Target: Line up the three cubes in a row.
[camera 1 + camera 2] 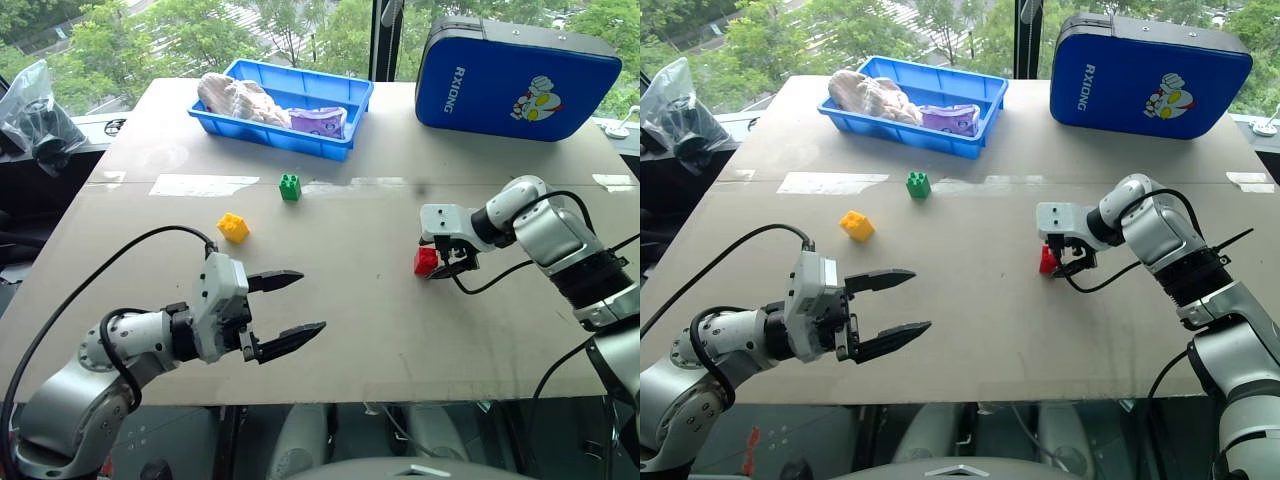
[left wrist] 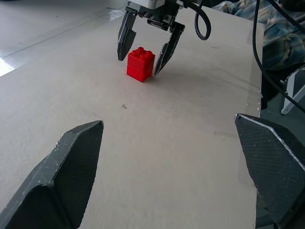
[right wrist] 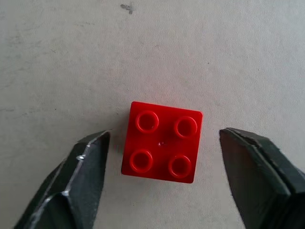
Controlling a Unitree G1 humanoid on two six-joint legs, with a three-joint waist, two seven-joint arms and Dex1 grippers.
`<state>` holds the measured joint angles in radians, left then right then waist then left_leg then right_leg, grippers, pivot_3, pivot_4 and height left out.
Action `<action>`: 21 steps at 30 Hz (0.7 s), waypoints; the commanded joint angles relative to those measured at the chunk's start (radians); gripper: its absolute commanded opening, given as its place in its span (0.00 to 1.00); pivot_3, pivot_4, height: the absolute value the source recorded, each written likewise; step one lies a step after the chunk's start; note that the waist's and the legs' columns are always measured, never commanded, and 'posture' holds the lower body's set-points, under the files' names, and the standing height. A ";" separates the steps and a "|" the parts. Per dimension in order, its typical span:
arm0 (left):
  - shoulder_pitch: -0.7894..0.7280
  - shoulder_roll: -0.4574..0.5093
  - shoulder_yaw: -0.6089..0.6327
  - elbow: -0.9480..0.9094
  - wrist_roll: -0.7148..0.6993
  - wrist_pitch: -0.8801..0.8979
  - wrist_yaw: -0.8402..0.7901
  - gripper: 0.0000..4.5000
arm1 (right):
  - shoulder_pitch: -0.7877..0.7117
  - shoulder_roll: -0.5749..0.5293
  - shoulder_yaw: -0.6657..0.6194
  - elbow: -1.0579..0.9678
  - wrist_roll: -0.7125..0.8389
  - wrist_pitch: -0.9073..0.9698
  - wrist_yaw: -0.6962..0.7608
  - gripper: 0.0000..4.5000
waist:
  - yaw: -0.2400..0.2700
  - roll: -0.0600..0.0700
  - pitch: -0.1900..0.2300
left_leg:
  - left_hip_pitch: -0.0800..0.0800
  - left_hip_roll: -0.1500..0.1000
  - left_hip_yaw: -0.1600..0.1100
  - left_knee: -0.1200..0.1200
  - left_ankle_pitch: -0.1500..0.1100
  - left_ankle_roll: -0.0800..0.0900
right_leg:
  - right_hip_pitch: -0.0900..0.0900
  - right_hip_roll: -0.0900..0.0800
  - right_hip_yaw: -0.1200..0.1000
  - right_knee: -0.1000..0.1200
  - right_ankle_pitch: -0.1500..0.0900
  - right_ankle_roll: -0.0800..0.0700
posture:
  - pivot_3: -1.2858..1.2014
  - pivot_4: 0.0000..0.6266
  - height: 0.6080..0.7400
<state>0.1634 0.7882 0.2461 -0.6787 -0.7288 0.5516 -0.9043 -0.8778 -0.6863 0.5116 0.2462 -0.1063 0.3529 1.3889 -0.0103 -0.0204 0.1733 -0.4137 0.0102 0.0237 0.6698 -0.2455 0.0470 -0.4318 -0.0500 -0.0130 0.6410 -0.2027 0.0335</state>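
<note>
The red cube [image 3: 162, 142] stands studs-up on the counter [image 1: 360, 320], right of centre, between the spread fingers of the right hand [image 1: 447, 258], with a gap on each side; nothing is gripped. The yellow cube [image 1: 233, 227] lies well to its left, and the green cube [image 1: 290, 187] a little farther back, near a strip of clear tape. The three do not yet form a row.

The left hand [image 1: 293, 311] hovers near the front edge, left of centre, fingers wide apart and holding nothing.

Risk, as I judge it: the right fingertips sit close beside the red cube, so a slanted lift could clip it and skew or topple it.

At the far edge stand a blue bin [image 1: 340, 88] and a blue case [image 1: 520, 80] marked "RXIONG" beside a cartoon figure.
</note>
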 commanded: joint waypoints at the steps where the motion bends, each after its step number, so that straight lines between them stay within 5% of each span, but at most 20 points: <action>1: -0.018 -0.033 0.023 0.025 0.013 -0.002 0.079 1.00 | 0.011 -0.027 -0.105 -0.075 0.070 -0.013 0.009 0.97 | 0.002 0.000 0.000 | 0.000 0.000 0.000 0.000 0.000 0.000 | 0.000 0.000 0.000 0.000 0.000 0.000 | 0.52 0.24 1.00; 6: -0.166 -0.118 0.023 0.098 0.047 0.080 0.327 1.00 | 0.153 -0.049 -0.361 -0.291 0.288 0.030 -0.045 0.97 | 0.025 0.000 0.000 | 0.000 0.000 -0.001 0.000 0.000 0.000 | 0.000 -0.001 -0.001 0.000 0.002 0.003 | 0.52 0.24 1.00; 12: -0.531 -0.198 -0.057 0.268 0.059 0.372 0.605 1.00 | 0.467 0.007 -0.690 -0.720 0.494 0.151 -0.313 0.97 | 0.034 -0.001 0.000 | 0.000 -0.001 -0.003 0.001 0.000 0.000 | 0.003 0.000 -0.002 0.000 0.003 0.005 | 0.52 0.24 1.00; 15: -0.703 -0.239 -0.102 0.457 0.182 0.409 0.739 1.00 | 0.579 0.048 -0.749 -0.865 0.521 0.190 -0.438 0.97 | 0.028 -0.002 -0.001 | 0.000 -0.001 -0.003 0.002 0.000 0.000 | 0.003 0.000 -0.002 0.001 0.003 0.005 | 0.52 0.24 1.00; 21: -0.987 -0.319 -0.249 0.898 0.407 0.240 0.749 1.00 | 0.792 0.082 -0.836 -1.087 0.590 0.136 -0.529 0.97 | 0.024 -0.003 -0.001 | 0.001 -0.003 -0.003 0.001 0.000 0.000 | 0.003 0.001 -0.001 0.002 0.002 0.005 | 0.52 0.24 1.00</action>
<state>-0.7758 0.4820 0.0176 0.1404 -0.3770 0.8653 -0.1519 -0.1008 -0.5985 -0.2760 -0.7708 0.4516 0.5169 0.8817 0.0138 -0.0234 0.1720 -0.4131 0.0067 0.0210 0.6711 -0.2454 0.0470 -0.4285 -0.0491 -0.0140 0.6417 -0.2002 0.0386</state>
